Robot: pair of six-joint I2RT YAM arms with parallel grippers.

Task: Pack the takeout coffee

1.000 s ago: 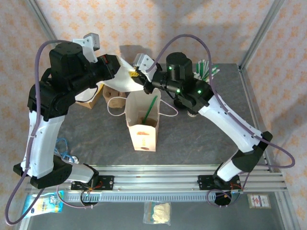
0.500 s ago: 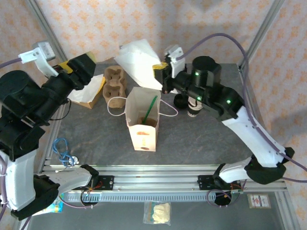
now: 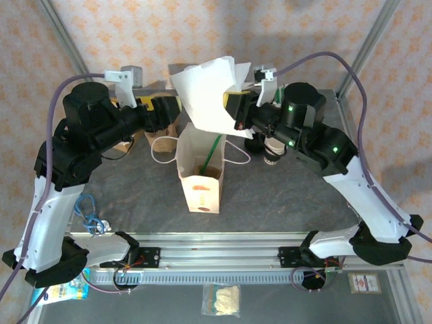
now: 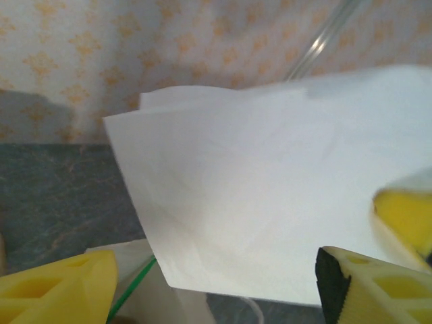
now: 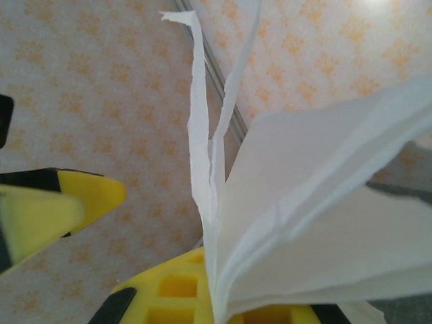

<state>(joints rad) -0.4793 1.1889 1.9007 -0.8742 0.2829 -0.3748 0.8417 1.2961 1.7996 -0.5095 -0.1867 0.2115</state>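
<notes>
I note the left end effector (image 3: 174, 109) has swung back toward the white paper (image 3: 206, 94), fingers apart; the right end effector (image 3: 231, 111) stays clamped on it.

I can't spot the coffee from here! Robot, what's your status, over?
Left gripper open, near white napkins. Right gripper shut on napkins, above paper bag. Takeout coffee stands right of bag, not yet packed.

Both arms are raised and angled inward, left claw (image 3: 167, 108) spread wide, right claw (image 3: 233, 112) pinched on white paper (image 3: 206, 94).
</notes>
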